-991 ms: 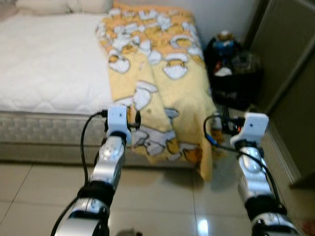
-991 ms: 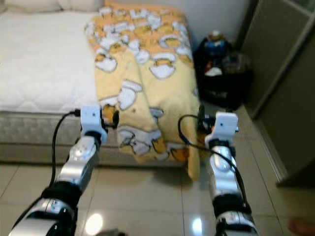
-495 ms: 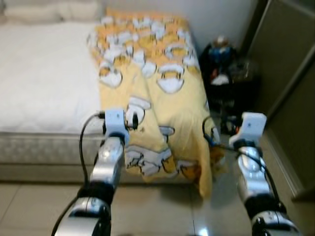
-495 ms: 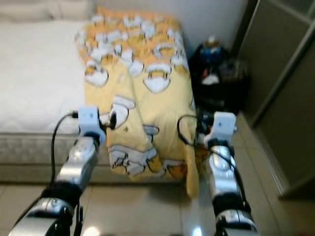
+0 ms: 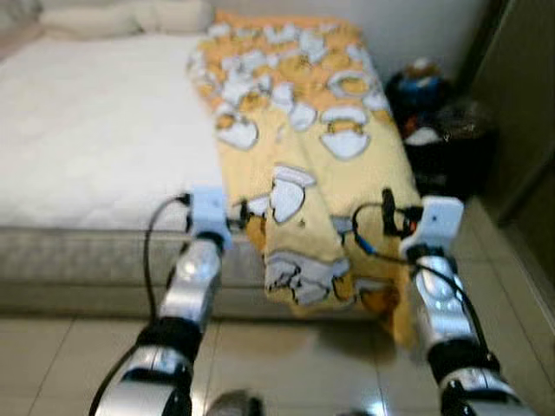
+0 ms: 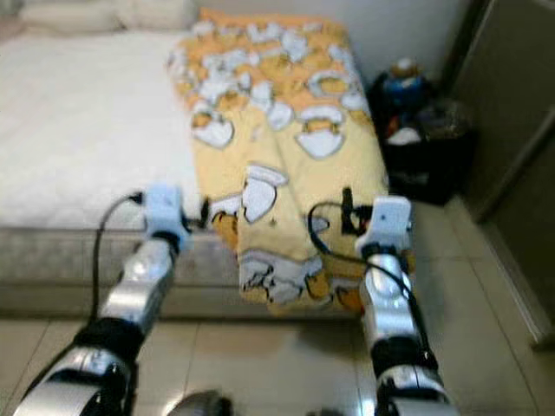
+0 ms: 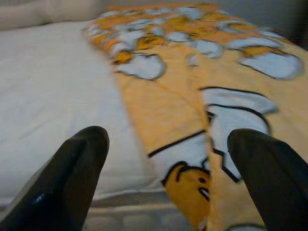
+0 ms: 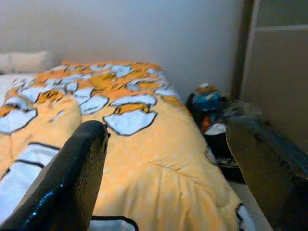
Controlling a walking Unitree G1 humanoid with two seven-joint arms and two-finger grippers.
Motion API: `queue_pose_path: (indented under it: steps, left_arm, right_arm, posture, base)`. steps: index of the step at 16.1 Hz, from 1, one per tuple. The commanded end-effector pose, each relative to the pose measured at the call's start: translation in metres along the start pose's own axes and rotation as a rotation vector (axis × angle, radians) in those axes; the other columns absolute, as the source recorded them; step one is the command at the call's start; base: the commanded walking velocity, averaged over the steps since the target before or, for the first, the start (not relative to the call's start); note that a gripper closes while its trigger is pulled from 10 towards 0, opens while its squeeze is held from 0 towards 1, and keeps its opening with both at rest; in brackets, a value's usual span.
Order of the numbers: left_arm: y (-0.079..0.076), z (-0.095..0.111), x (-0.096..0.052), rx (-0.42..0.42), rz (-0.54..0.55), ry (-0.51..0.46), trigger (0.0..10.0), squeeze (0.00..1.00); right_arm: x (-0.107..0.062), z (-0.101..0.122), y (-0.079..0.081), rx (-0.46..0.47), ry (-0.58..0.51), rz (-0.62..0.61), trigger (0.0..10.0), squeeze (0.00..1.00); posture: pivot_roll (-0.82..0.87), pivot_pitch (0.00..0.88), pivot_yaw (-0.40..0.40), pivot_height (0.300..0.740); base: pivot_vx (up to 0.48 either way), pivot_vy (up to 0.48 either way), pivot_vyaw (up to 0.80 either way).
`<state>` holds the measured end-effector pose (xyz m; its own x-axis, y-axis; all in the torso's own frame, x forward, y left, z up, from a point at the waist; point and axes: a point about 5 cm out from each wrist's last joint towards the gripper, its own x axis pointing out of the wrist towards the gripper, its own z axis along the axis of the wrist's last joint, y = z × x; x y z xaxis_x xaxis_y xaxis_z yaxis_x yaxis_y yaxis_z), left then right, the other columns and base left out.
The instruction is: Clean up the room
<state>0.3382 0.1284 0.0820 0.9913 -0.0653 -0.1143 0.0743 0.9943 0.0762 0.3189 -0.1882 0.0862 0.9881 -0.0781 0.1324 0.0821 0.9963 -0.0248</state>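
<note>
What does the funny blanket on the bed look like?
Find the big bed with the white mattress. Along its right side lies a blanket, its end hanging over the foot of the bed towards the floor. It is yellow and orange with white cartoon shapes, unlike the plain white around it.

Camera view has shifted since a second ago: the head has swung toward the robot's left and the robot has closed in on the bed (image 5: 95,147). More white mattress now shows on the left, and the pillows (image 5: 130,16) at the head end are still in view. The yellow duck-print blanket (image 5: 303,130) sits further to the right in the view than before; its hanging corner now drops just in front of the right arm (image 5: 438,286). The dark bags (image 5: 434,121) by the wall have slid toward the right edge. Both arms have come closer to the bed edge, the left arm (image 5: 195,277) now reaching the mattress side. The blanket itself has not shifted on the bed.
</note>
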Motion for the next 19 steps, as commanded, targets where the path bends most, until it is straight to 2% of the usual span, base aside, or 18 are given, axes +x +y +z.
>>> queue_pose_path:
  steps: [1, 4, 8, 10, 12, 16, 18, 19]
  left_arm:
    - [0.005, 0.012, 0.002, 0.07, -0.002, -0.05, 10.0, 0.0]
    - [0.005, 0.013, 0.003, 0.11, 0.005, -0.059, 10.0, 0.0]
    - [0.0, 0.01, 0.0, 0.156, -0.019, -0.054, 10.0, 0.0]
    - [0.002, 0.011, -0.001, 0.155, -0.009, -0.056, 10.0, 0.0]
    - [0.008, 0.012, -0.001, 0.102, 0.033, -0.058, 10.0, 0.0]
    - [0.009, 0.012, -0.001, 0.113, 0.038, -0.058, 10.0, 0.0]
    - [0.009, 0.01, -0.002, 0.103, 0.038, -0.047, 10.0, 0.0]
    - [0.009, 0.009, -0.002, 0.132, 0.039, -0.042, 10.0, 0.0]
  right_arm:
    - [0.0, 0.0, 0.005, 0.016, 0.002, 0.011, 10.0, 0.0]
    - [-0.001, -0.001, 0.007, 0.018, 0.008, 0.017, 10.0, 0.0]
    - [-0.001, -0.003, 0.005, 0.025, 0.021, 0.007, 10.0, 0.0]
    - [0.0, -0.006, -0.001, 0.037, 0.049, -0.023, 10.0, 0.0]
    - [0.002, -0.005, -0.004, 0.015, 0.058, -0.023, 10.0, 0.0]
    - [0.005, -0.002, -0.006, -0.003, 0.05, -0.017, 10.0, 0.0]
    - [0.005, -0.004, -0.006, 0.022, 0.062, -0.029, 10.0, 0.0]
    - [0.005, -0.004, -0.005, 0.017, 0.061, -0.022, 10.0, 0.0]
  posture:
    - [-0.03, 0.029, 0.031, 0.74]
    - [-0.03, 0.031, 0.031, 0.74]
    - [-0.03, 0.038, 0.033, 0.74]
    - [-0.03, 0.04, 0.034, 0.74]
    - [-0.03, 0.042, 0.035, 0.74]
    - [-0.02, 0.045, 0.033, 0.74]
    - [-0.02, 0.046, 0.032, 0.74]
    - [-0.02, 0.045, 0.03, 0.74]
  base:
    - [0.435, 0.0, 0.0]
    - [0.468, 0.0, 0.0]
    - [0.322, -0.343, 0.0]
    - [0.0, -0.433, 0.0]
    - [0.129, -0.416, 0.0]
    - [0.475, 0.0, 0.0]
    - [0.471, 0.0, 0.0]
    - [0.45, 0.0, 0.0]
